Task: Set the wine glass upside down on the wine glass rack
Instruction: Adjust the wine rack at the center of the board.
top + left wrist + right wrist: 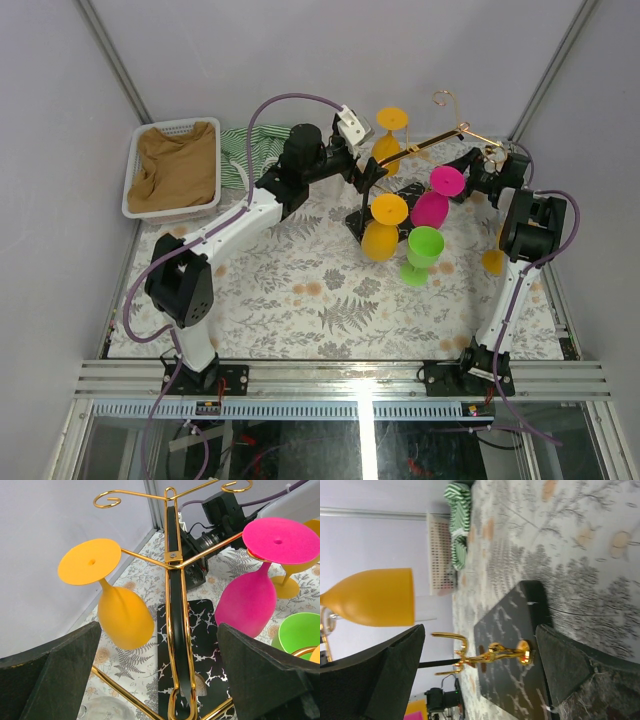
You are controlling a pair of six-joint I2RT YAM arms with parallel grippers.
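Both pairs of jaws are spread wide and hold nothing: the left gripper (368, 178) faces the wine glass rack (412, 148) from the back left, the right gripper (468, 162) from the right, and neither touches it. The rack stands mid-table, a little toward the back, with its gold arms fanned out above a black speckled base (362, 216). From overhead, count five glasses. Three hang bowl-down from the hooks: a back orange glass (390, 135), one pink glass (436, 197) on the right and a front orange glass (383, 228). The green glass (423, 250) is on the floral cloth (330, 295) just beside the base, rim up, and a third orange glass (493, 262) peeks out, half hidden, by the right arm. In the far left corner one white basket (140, 200) holds a brown cloth (180, 165), with one green striped cloth (240, 150) beside it. Only the left wrist view looks straight along the gold post (175, 605), with orange hanging to its left and pink to its right. The right wrist view, rolled sideways, shows the post's foot bolted to the base and a large orange bowl (375, 597); which of the three it is, I cannot tell.
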